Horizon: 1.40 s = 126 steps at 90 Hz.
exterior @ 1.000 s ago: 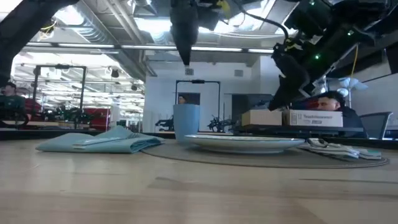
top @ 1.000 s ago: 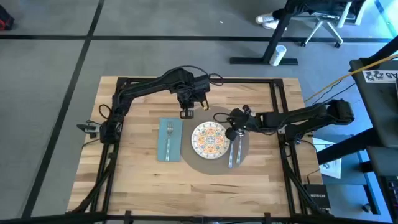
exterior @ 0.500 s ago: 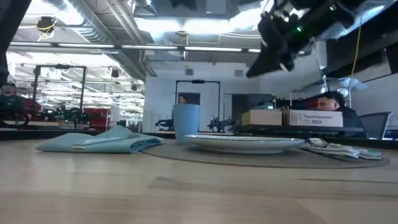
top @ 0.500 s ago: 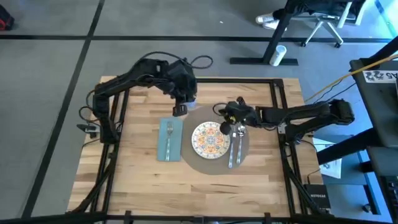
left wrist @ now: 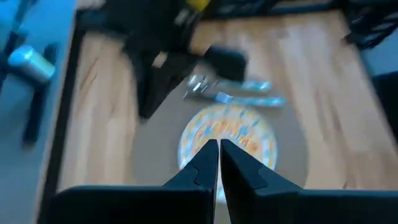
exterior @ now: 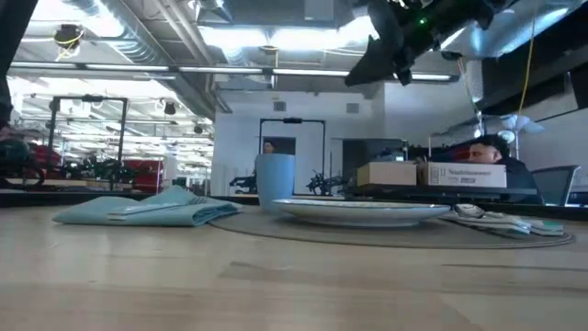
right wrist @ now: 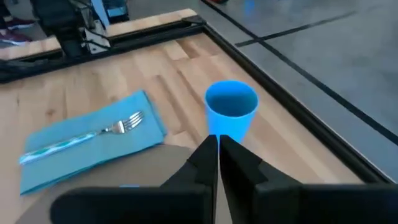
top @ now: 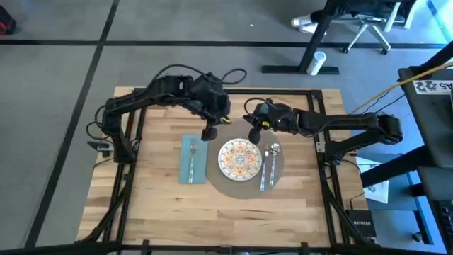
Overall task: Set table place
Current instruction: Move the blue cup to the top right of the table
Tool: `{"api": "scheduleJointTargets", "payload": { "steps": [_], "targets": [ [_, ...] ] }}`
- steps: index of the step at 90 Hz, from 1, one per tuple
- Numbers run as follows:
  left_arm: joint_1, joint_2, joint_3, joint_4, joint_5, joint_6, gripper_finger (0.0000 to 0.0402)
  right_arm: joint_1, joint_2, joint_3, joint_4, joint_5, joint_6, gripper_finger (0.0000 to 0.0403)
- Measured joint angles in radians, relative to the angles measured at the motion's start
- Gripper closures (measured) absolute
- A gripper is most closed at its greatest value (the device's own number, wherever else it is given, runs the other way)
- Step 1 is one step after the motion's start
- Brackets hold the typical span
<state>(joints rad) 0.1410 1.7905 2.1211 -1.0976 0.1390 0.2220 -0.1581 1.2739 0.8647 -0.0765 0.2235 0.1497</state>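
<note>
The round grey-brown placemat point(top: 241, 187) lies on the wooden table point(top: 156, 191). On it sit a patterned plate point(top: 238, 157) and, to the plate's right, a spoon and a knife point(top: 268, 166). Left of the mat a fork point(right wrist: 118, 129) lies on a teal napkin point(top: 192, 160). A blue cup point(right wrist: 231, 114) stands upright on the table just beyond the mat's far edge. My left gripper point(left wrist: 218, 148) hangs shut above the napkin's far end point(top: 208, 134). My right gripper point(right wrist: 217, 145) hovers shut above the mat's far edge point(top: 255, 134), close to the cup.
A black metal frame point(top: 226, 91) runs round the table; the arms' bases stand at its left and right sides. Bare wood lies along the near edge point(top: 226, 219). Beyond the table stand a desk leg, a chair and a white bottle point(top: 316, 62) on the floor.
My right gripper has risen from above the spoon and knife and gone toward the far edge and somewhat leftward, toward the cup. My left gripper, which pointed down over the cup, has risen out of the low view as its arm drew back leftward. The tableware has not moved.
</note>
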Motion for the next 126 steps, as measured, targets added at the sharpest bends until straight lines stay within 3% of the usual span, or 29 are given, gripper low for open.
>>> {"api": "scheduleJointTargets", "payload": {
  "steps": [29, 46, 72, 90, 111, 126],
  "targets": [
    [-0.032, -0.017, -0.339, 0.533, 0.156, 0.042, 0.0401, 0.000, 0.000, -0.038, -0.033, 0.000, 0.001, 0.0400],
    [-0.023, -0.119, -0.558, 0.808, 0.208, 0.016, 0.0401, 0.000, 0.000, -0.057, -0.040, 0.000, 0.004, 0.0400],
    [0.017, -0.376, -0.962, 1.019, 0.206, -0.086, 0.0401, 0.000, 0.000, -0.057, -0.045, 0.000, 0.031, 0.0400],
    [0.025, -0.569, -1.177, 1.121, 0.191, -0.106, 0.0401, -0.028, 0.022, -0.047, -0.046, -0.024, 0.107, 0.0400],
    [0.025, -0.756, -1.353, 1.208, 0.186, -0.150, 0.0401, -0.113, 0.139, 0.057, -0.056, -0.094, 0.140, 0.0400],
    [0.025, -0.810, -1.419, 1.210, 0.186, -0.170, 0.0401, -0.156, 0.255, 0.211, -0.143, -0.112, 0.109, 0.0400]
  ]
}}
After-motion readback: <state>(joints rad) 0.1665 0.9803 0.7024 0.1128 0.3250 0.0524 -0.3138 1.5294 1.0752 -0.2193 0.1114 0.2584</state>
